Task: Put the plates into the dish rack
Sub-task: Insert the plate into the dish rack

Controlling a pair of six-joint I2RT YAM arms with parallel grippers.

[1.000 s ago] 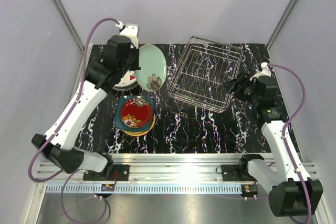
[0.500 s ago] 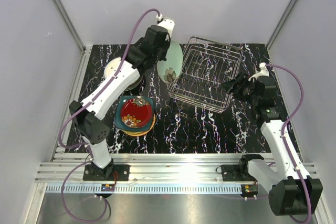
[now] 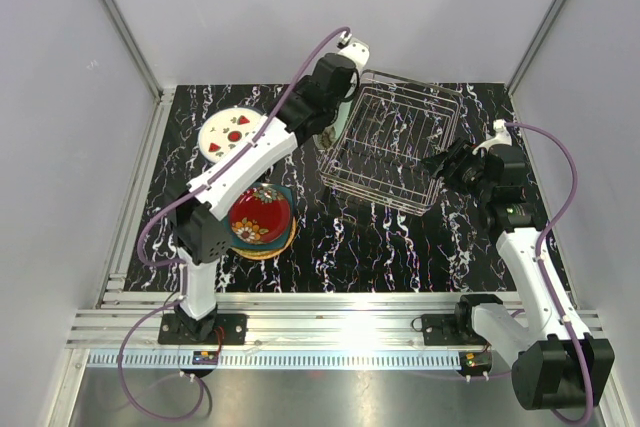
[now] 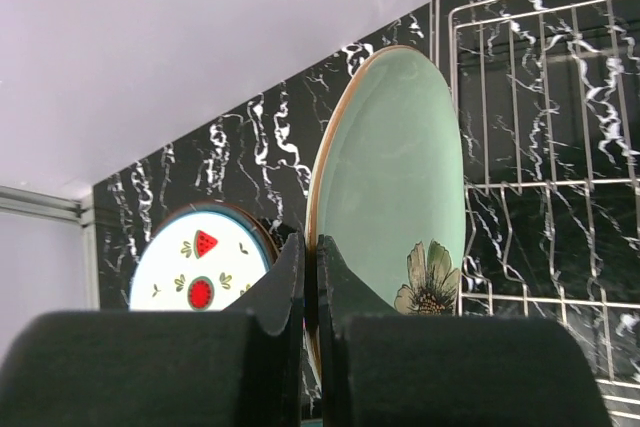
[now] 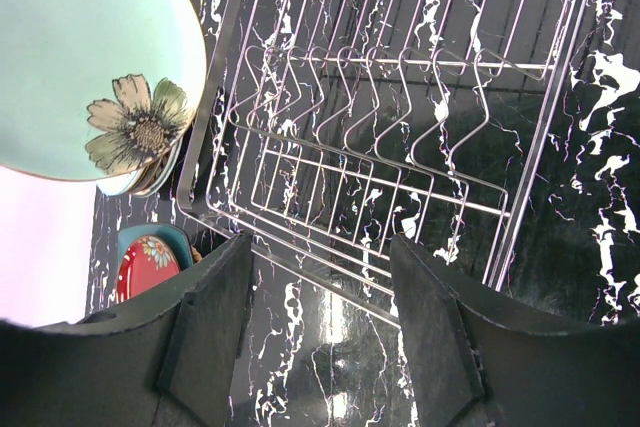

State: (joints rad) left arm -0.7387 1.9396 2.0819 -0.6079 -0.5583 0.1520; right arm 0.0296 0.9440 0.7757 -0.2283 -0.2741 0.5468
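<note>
**Free room:** bare table [image 3: 400, 237] along the near side, from the plate stack across to the right wall. The dish rack [image 3: 390, 142] is open from above, with upright wire dividers across its floor.

**Obstacle, left of rack:** mint-green plate [image 4: 390, 207], on edge, clamped in the left gripper [image 4: 310, 277], just beside the rack's left rim.

**Obstacle, diagonal:** left arm [image 3: 250, 157], reaching from its base to the rack's far-left corner and crossing above the edge of the stack topped by the red plate [image 3: 262, 219].

**Obstacle, far left:** white strawberry plate [image 3: 232, 132], lying flat beside that arm.

**Obstacle, right of rack:** right gripper [image 3: 445, 162], fingers spread, near the rack's right near corner.

**Bounds:** walls [image 3: 60, 97] on the left, far and right sides.
</note>
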